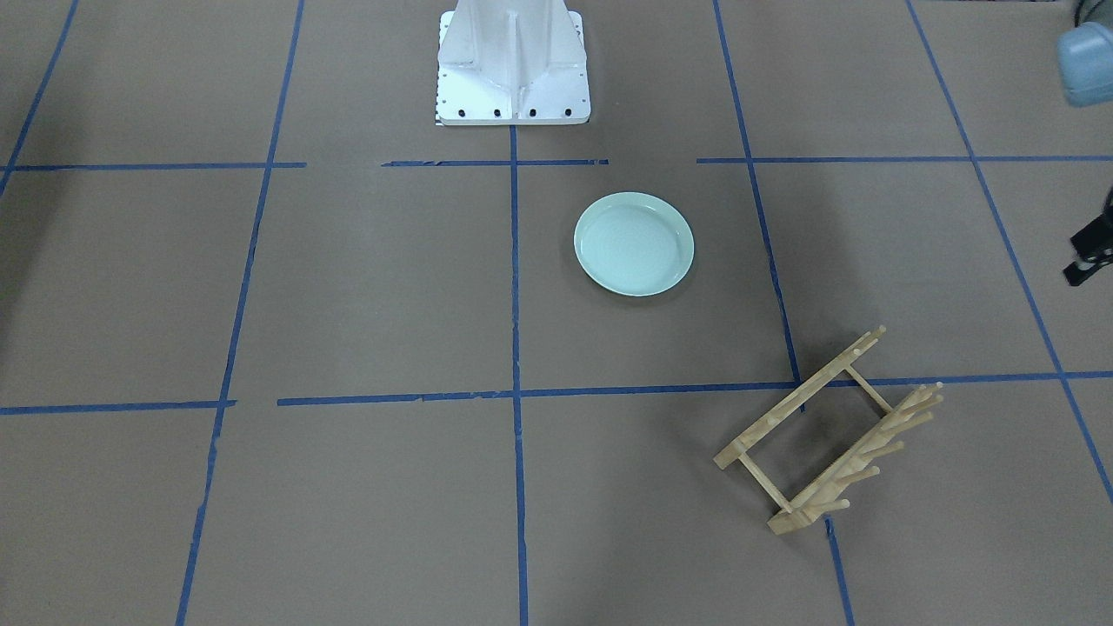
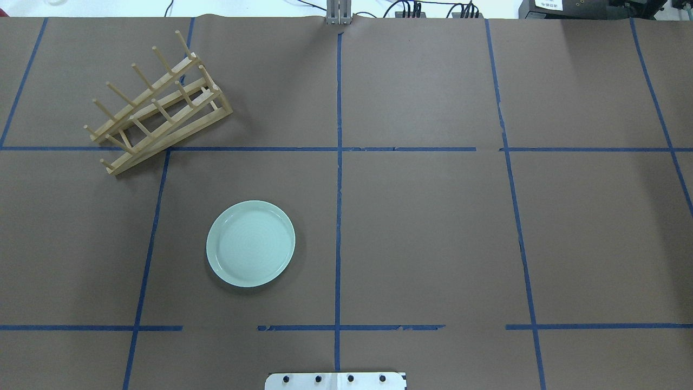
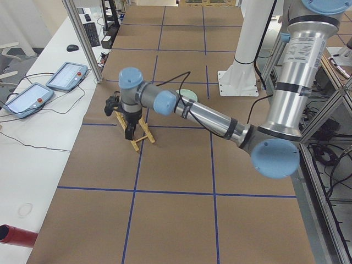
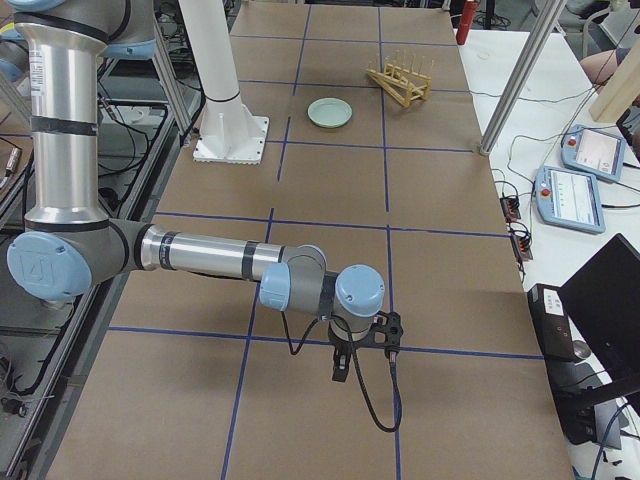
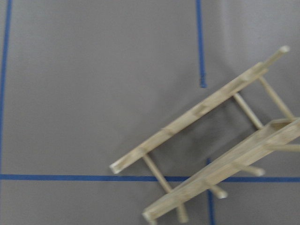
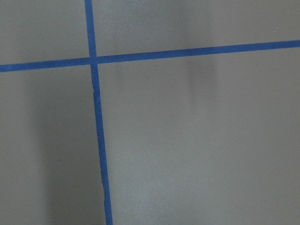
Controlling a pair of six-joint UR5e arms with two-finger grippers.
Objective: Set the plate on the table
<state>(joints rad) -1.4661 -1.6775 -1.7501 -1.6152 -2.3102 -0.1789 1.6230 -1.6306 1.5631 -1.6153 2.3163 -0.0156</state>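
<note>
The pale mint-green plate (image 1: 634,243) lies flat on the brown table (image 1: 348,287), free of both grippers; it also shows in the overhead view (image 2: 250,243) and far off in the right side view (image 4: 329,112). My left gripper (image 3: 130,131) hangs above the wooden peg rack (image 3: 141,138), away from the plate; I cannot tell whether it is open or shut. Only a dark part of it shows at the front view's right edge (image 1: 1090,254). The left wrist view shows the rack (image 5: 215,154) below. My right gripper (image 4: 340,370) hangs over bare table far from the plate; its state cannot be told.
The wooden rack (image 2: 157,105) stands at the table's far left, tilted to the tape grid (image 1: 830,432). The white robot base (image 2: 335,381) sits at the near middle edge. Teach pendants (image 3: 66,74) and a metal post (image 3: 82,38) stand beside the table.
</note>
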